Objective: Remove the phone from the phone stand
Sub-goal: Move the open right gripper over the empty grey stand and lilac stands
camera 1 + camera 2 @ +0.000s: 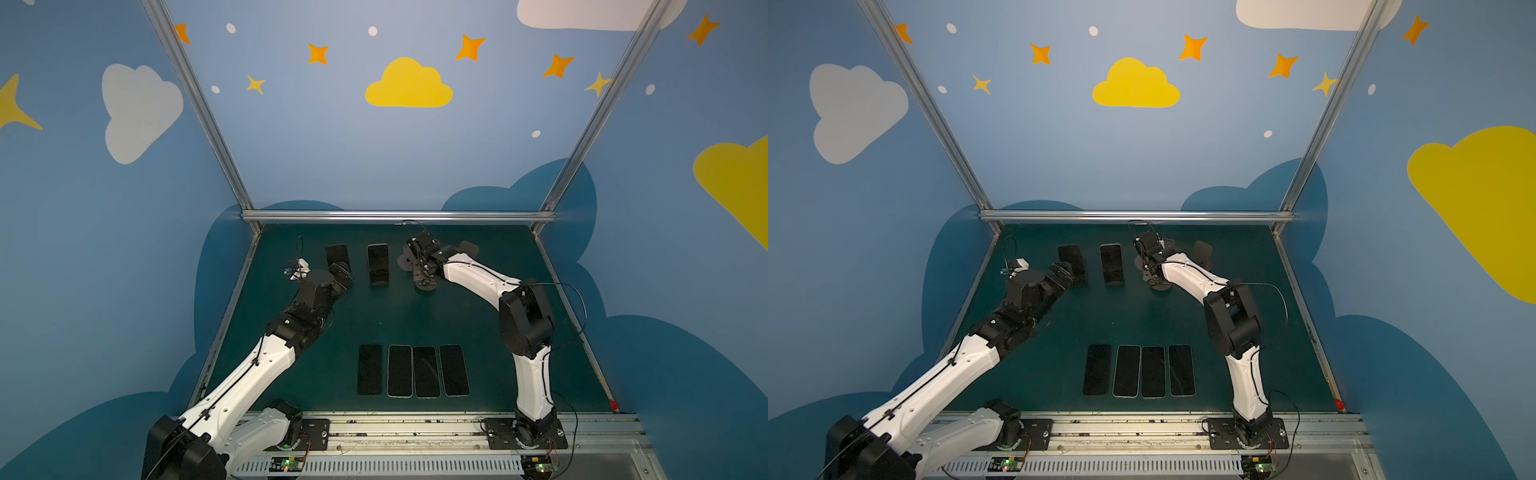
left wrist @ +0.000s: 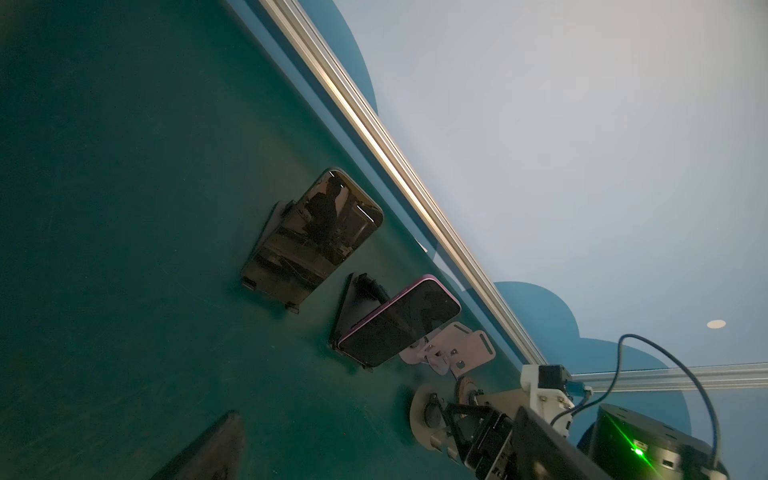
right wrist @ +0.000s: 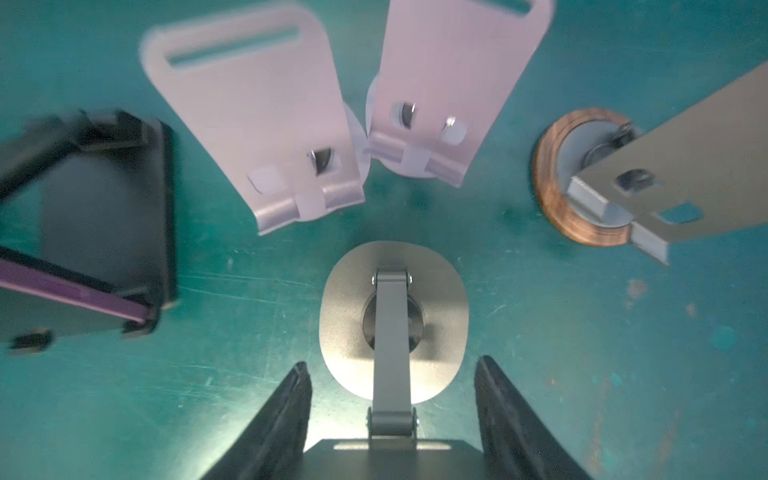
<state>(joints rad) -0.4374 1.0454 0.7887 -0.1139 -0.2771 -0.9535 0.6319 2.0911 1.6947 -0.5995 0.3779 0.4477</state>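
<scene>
My left gripper is spread as wide as it goes and holds nothing. It hangs above and short of the dark phone, which leans on its black stand at the far left of the table. Neither pad touches it yet. I take that phone as the one to lift out, since my open jaws face it. My right gripper hangs open over an empty grey stand further right, so it is not steadying the black stand.

To do this well, I should square my jaws to the phone's two long edges, above the stand's front lip, and close on the edges, not the glass. Then I would draw it up along the slope of the backrest until its lower edge clears the lip. I'd go slowly, so the stand neither comes along nor tips. The purple phone stands just to the right, so my finger on that side must slip between the two without nudging it. The flat phones lie near, close together; I judge it belongs beside them.
</scene>
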